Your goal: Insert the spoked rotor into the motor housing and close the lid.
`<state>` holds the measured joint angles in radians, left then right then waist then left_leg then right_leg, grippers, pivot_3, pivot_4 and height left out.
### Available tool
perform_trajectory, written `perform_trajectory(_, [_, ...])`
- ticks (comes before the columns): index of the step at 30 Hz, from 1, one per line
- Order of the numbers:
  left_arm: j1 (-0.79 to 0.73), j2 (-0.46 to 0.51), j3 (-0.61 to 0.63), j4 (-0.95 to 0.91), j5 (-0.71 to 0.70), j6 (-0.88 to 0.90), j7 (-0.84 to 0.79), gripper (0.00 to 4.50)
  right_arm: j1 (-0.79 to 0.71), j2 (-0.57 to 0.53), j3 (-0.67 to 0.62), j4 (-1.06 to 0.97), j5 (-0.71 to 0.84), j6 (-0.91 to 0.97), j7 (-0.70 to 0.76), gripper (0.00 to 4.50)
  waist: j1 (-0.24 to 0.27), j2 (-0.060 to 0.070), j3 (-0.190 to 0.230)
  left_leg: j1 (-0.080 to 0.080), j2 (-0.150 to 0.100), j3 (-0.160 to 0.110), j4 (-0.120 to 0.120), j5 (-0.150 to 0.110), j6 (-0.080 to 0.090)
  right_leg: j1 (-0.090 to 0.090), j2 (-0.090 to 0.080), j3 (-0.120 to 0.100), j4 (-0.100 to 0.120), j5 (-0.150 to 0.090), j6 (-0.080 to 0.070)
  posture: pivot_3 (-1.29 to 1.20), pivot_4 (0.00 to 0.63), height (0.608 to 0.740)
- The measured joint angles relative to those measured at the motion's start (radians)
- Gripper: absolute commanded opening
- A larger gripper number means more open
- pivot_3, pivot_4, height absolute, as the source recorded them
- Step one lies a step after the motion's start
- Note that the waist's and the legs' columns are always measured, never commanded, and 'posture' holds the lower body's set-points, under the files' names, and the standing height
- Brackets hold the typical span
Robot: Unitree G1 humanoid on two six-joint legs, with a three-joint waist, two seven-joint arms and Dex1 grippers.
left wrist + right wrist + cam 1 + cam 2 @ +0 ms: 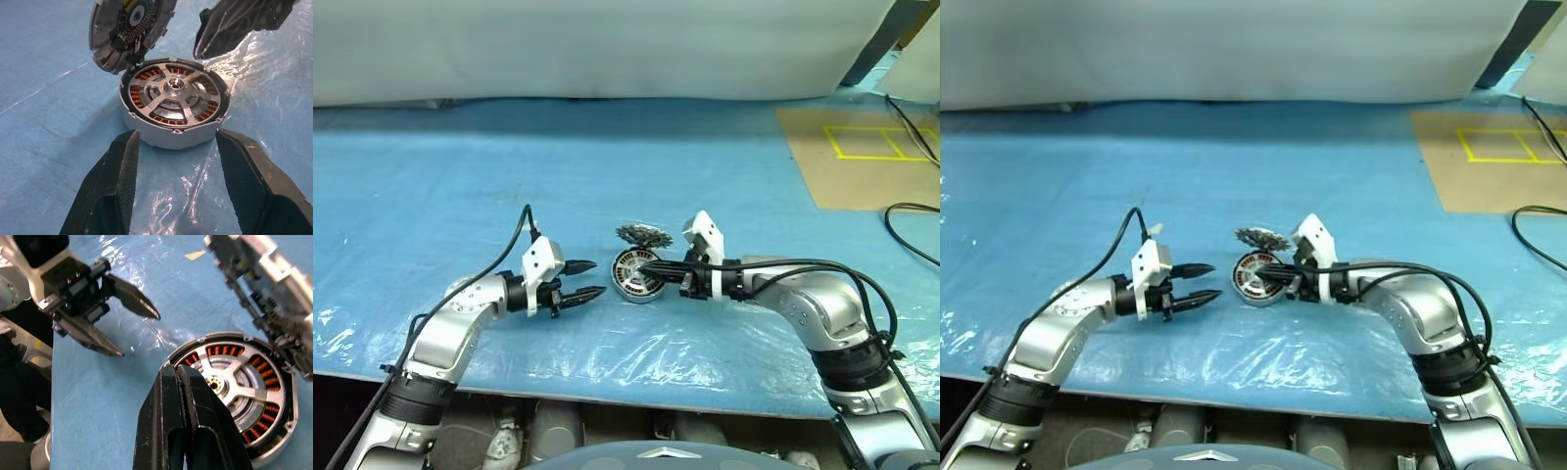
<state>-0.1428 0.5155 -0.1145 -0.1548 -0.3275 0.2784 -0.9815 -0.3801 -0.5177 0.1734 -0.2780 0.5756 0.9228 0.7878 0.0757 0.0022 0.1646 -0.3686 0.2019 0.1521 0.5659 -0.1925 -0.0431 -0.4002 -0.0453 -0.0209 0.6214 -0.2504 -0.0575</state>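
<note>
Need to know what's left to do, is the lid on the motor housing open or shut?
Open. The lid stands tilted up from the rim of the motor housing, its ridged inner face showing, with the spoked rotor seated inside.

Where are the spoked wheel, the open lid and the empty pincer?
rotor (173, 98): left wrist view, on a silver spoke beside the hub.
lid (129, 24): left wrist view, on its ridged inner face.
left pincer (590, 280): left eye view, midway between its open fingertips.

A blue plastic sheet (607, 157) covered the work surface. A brown board (862, 157) with yellow taped rectangles (881, 142) lay on the sheet's far right corner, a black cable (911, 220) curling beside it. A white cloth (597, 44) hung behind the sheet's far edge.
</note>
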Motion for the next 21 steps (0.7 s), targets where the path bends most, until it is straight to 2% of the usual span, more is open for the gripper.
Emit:
perform_trajectory(4, [0.002,-0.022,0.001,-0.001,0.005,-0.009,0.049,2.60,-0.023,0.044,0.042,0.069,-0.041,-0.037,-0.005,0.00,-0.004,0.000,0.000,0.000,0.000,0.000,0.000,0.000,0.000,0.000,0.000,0.000,0.000,0.000,0.000,0.00,0.150,0.740])
perform_trajectory(11, [-0.016,-0.032,0.011,0.043,0.004,-0.020,0.085,2.60,-0.032,0.054,0.104,0.129,-0.131,-0.127,-0.006,0.00,-0.006,0.000,0.000,0.002,0.000,0.000,0.000,0.000,0.000,0.002,0.000,0.000,0.000,0.000,0.000,0.00,0.150,0.740])
perform_trajectory(14, [-0.072,-0.048,0.040,0.111,0.002,-0.031,0.107,2.60,-0.019,0.036,0.102,0.118,-0.139,-0.135,0.008,0.00,-0.003,0.000,0.000,0.003,0.000,0.000,0.002,0.000,0.000,0.005,0.000,0.000,0.000,0.000,0.000,0.00,0.150,0.740])
perform_trajectory(16, [-0.111,-0.055,0.066,0.152,-0.012,-0.036,0.107,2.60,0.000,0.017,0.086,0.100,-0.121,-0.109,0.023,0.00,-0.001,0.000,0.000,0.004,-0.001,0.000,0.002,0.000,0.000,0.006,-0.001,0.000,-0.001,0.000,0.000,0.00,0.150,0.740])
perform_trajectory(21, [-0.253,-0.065,0.142,0.280,-0.105,-0.028,0.034,2.60,0.009,-0.043,-0.057,-0.021,0.061,0.052,0.070,0.00,0.004,-0.001,0.000,0.001,-0.001,-0.001,0.002,0.000,0.001,0.003,-0.001,0.000,0.000,0.001,0.001,0.00,0.150,0.740])
